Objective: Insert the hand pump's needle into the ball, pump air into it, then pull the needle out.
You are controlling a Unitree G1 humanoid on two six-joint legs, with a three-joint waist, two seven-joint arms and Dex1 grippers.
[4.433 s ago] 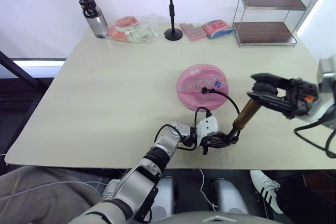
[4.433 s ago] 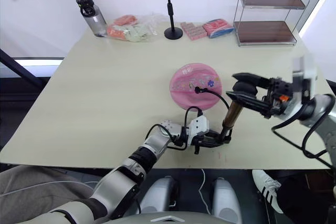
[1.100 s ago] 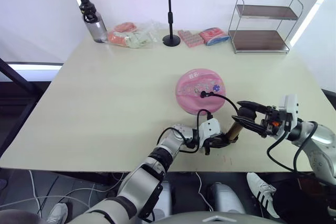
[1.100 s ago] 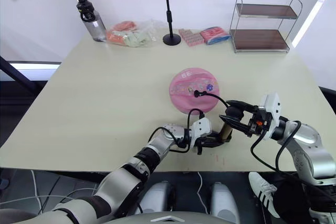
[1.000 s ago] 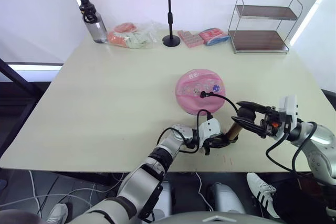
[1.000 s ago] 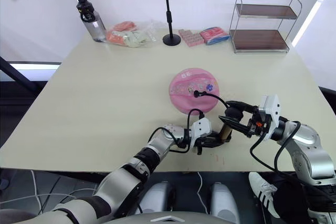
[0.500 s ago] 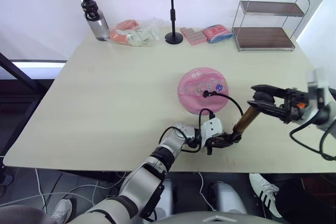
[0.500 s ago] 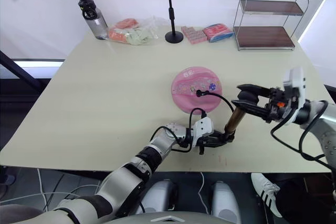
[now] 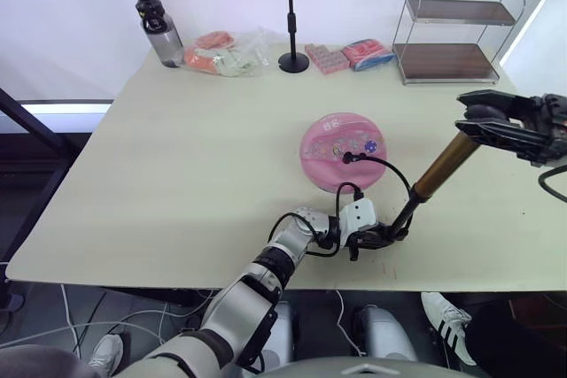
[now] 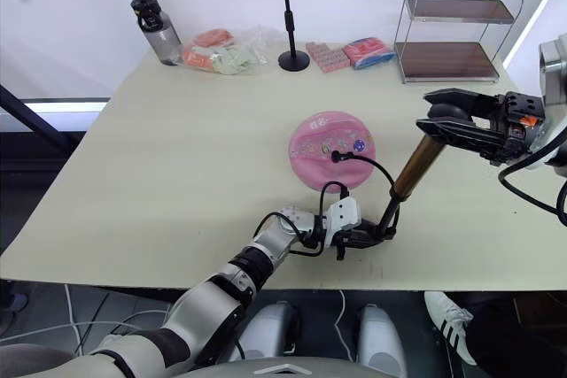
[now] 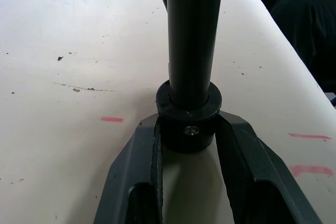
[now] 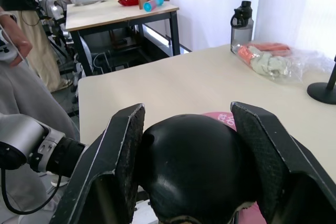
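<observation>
I see the hand pump [image 9: 436, 167] tilted over the desk [image 9: 177, 157], its plunger drawn out. My left end effector [image 11: 187, 129] pinches its black base cap at the desk's near edge; my right end effector [image 12: 195, 156] clamps the round black handle, raised. The hose [image 10: 372, 165] loops to the pink ball [image 9: 340, 150] mid-desk.

Bright, even daylight | white glare from windows behind the pale cream bench [image 9: 177, 157] | soft faint shadows | wrist close-ups slightly blurred nearby
</observation>
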